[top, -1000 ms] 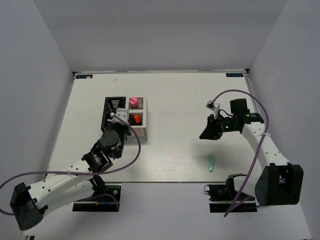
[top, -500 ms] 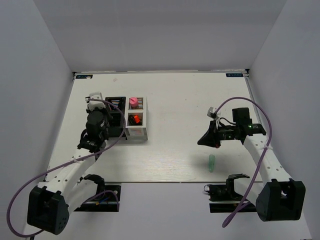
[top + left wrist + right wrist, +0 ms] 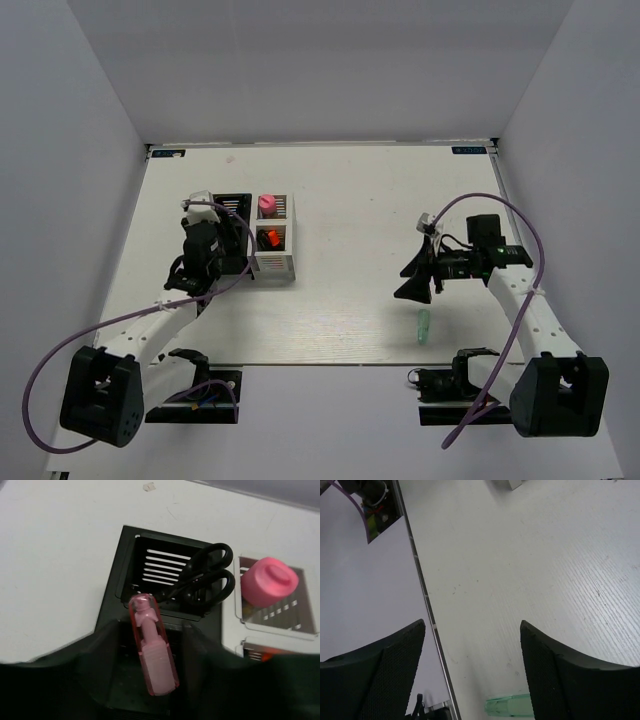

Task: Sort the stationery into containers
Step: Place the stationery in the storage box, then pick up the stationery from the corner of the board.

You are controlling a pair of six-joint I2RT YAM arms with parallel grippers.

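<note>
My left gripper [image 3: 152, 630] hangs over the near compartment of the black container [image 3: 112, 585], jaws open. A pale pink stick [image 3: 152, 655] leans in the gap between the fingers, apart from both, its lower end inside the compartment. Black-handled scissors [image 3: 205, 575] stand in the far compartment. The white container [image 3: 275, 265] holds a fat pink marker [image 3: 266, 205] and an orange-capped highlighter [image 3: 268, 238]. My right gripper [image 3: 415, 280] stands open above the bare table. A mint stick [image 3: 423, 326] lies just nearer than it, close to the front edge, and the mint stick [image 3: 512, 705] shows low between the fingers.
The two containers stand side by side at the left of the white table [image 3: 360, 200]. The table's front edge [image 3: 427, 615] runs close to the mint stick. White walls close in the left, right and back.
The left arm moved left and lower at the black container, and its jaws opened off the pink stick. The right gripper came nearer, toward the mint stick, and opened.
</note>
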